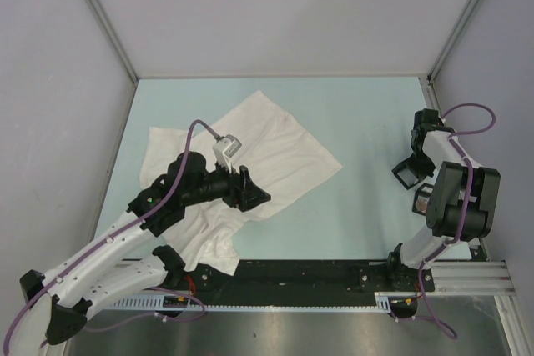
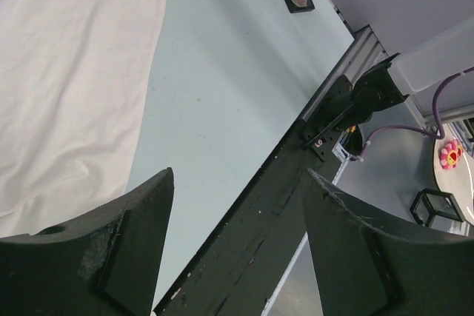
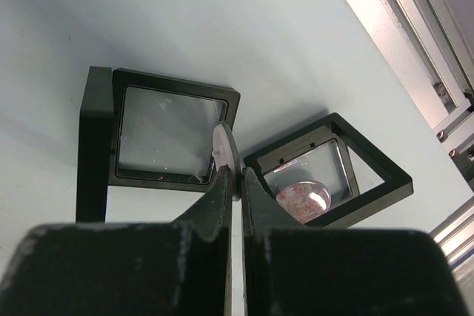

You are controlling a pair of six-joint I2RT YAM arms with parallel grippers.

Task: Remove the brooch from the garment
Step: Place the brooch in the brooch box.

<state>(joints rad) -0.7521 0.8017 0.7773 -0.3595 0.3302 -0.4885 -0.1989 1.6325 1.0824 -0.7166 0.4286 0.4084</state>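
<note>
The garment point(image 1: 267, 147) is a white shirt spread crumpled on the left half of the pale table; its edge shows in the left wrist view point(image 2: 67, 72). My left gripper point(image 1: 250, 193) hovers over the garment's near right edge, jaws wide open and empty point(image 2: 241, 175). At the table's right side, my right gripper point(image 1: 423, 199) is shut point(image 3: 235, 175) on the brooch point(image 3: 226, 155), a thin round whitish disc seen edge-on. It is held just above two black display frames.
Two black frames with clear windows lie under the right gripper point(image 3: 159, 135) point(image 3: 326, 172); the right one shows a pink mottled oval point(image 3: 304, 196). The aluminium rail point(image 1: 467, 273) runs along the near edge. Off the table are a pink flower piece point(image 2: 449, 155) and another black frame point(image 2: 437, 206).
</note>
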